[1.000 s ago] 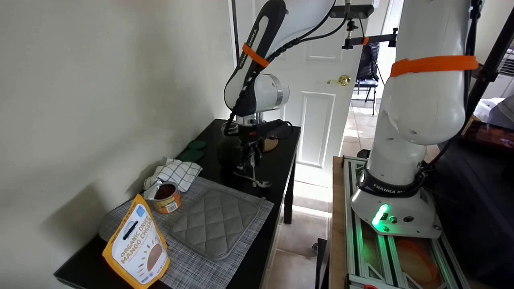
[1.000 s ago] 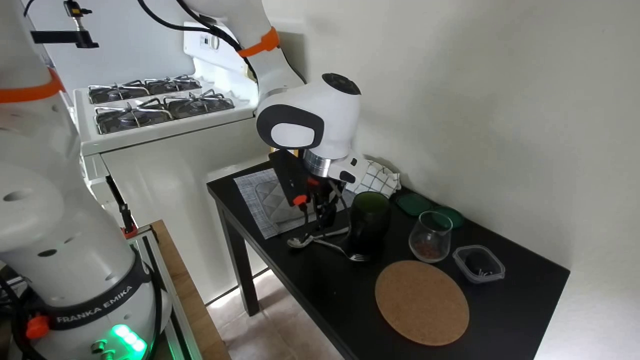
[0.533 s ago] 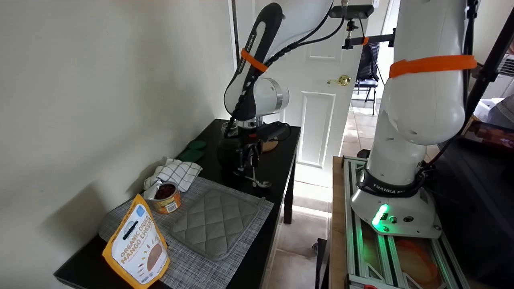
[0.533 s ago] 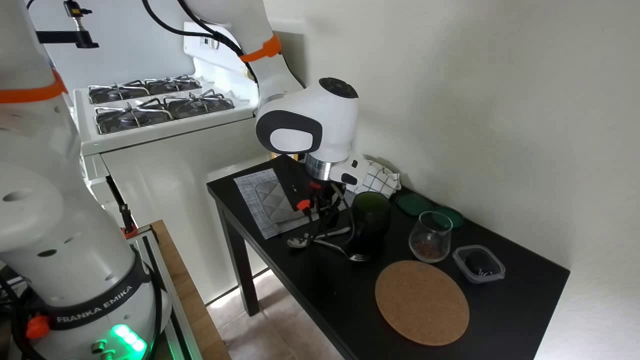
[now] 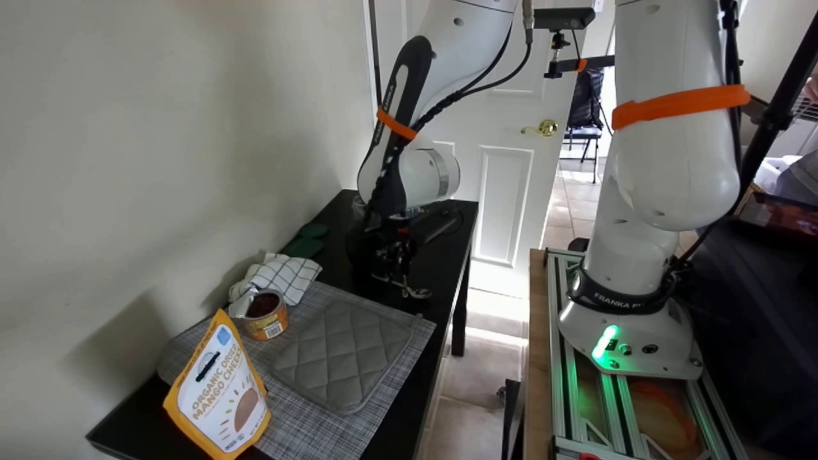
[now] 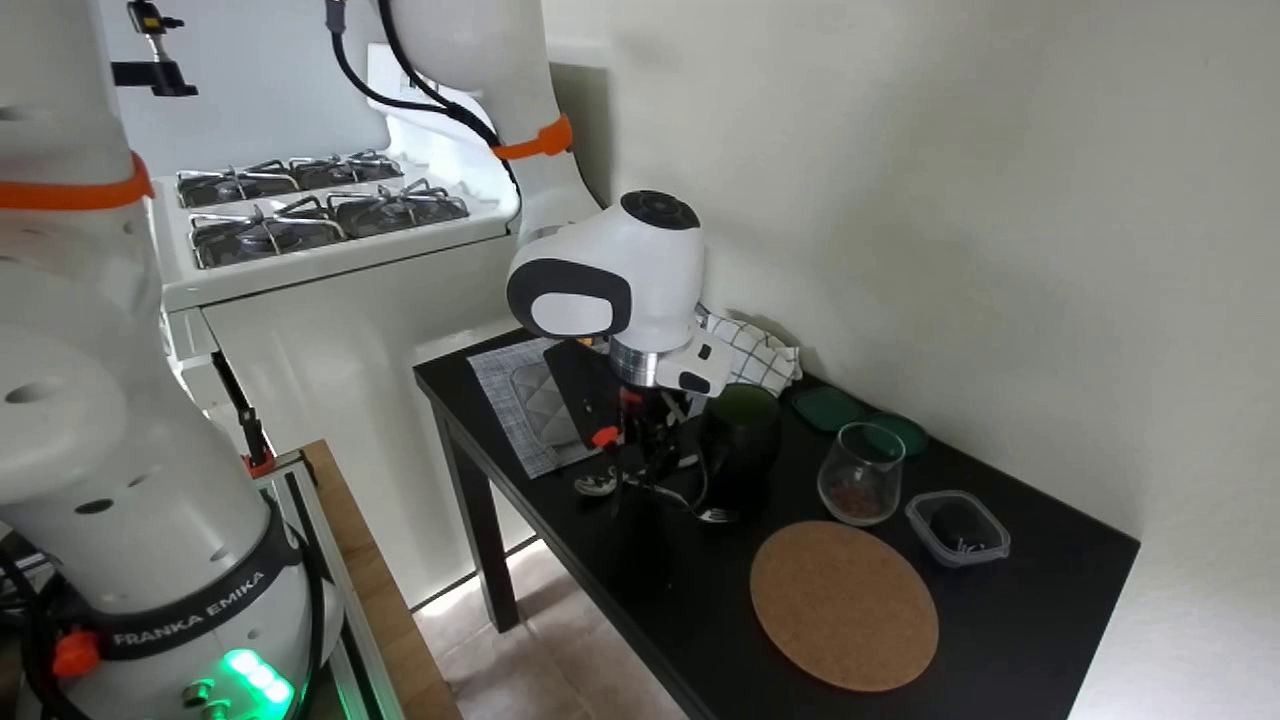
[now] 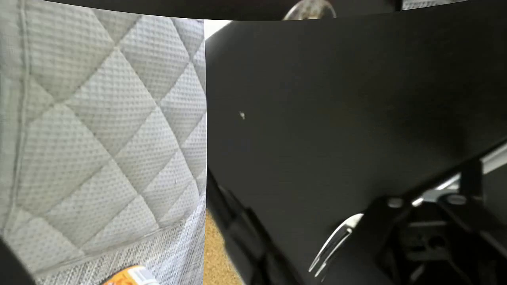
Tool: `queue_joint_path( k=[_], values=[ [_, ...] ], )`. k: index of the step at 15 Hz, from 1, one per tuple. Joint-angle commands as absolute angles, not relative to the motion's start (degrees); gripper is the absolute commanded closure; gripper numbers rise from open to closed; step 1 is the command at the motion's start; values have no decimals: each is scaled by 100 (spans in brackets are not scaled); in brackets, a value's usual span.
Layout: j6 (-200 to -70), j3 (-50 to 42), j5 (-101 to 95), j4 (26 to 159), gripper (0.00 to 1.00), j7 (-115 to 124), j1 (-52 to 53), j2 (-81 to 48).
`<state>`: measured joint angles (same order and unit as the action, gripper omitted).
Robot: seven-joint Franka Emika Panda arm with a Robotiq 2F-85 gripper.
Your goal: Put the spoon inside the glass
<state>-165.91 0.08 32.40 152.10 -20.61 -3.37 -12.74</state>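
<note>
Nearest in an exterior view, a round cork trivet (image 6: 845,605) lies flat on the black counter (image 6: 1000,630). Just beyond it, the clear stemless glass (image 6: 862,465) stands upright, reddish contents (image 6: 855,502) low inside but no cutlery. Farther back is a dark green tumbler (image 6: 745,440), a fork (image 6: 718,516) at its foot. Past these the spoon (image 6: 595,485) rests on the counter, its handle partly hidden by the robot's hand (image 5: 394,270), which points down; its jaws are apart. The approach looks nearly complete; gripping, lifting, carrying and lowering the spoon into the glass appear left.
</note>
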Motion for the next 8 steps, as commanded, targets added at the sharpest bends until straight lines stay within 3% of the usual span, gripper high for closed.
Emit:
queue_joint_path(
  k=[1,5,8],
  values=[
    [-16838,288,3647,15117,26,-2340,-439,-1579],
    [-16860,507,3894,15061,20,-2538,-528,-1537],
    [-16854,549,3921,15022,23,-2616,-567,-1515]
  ],
)
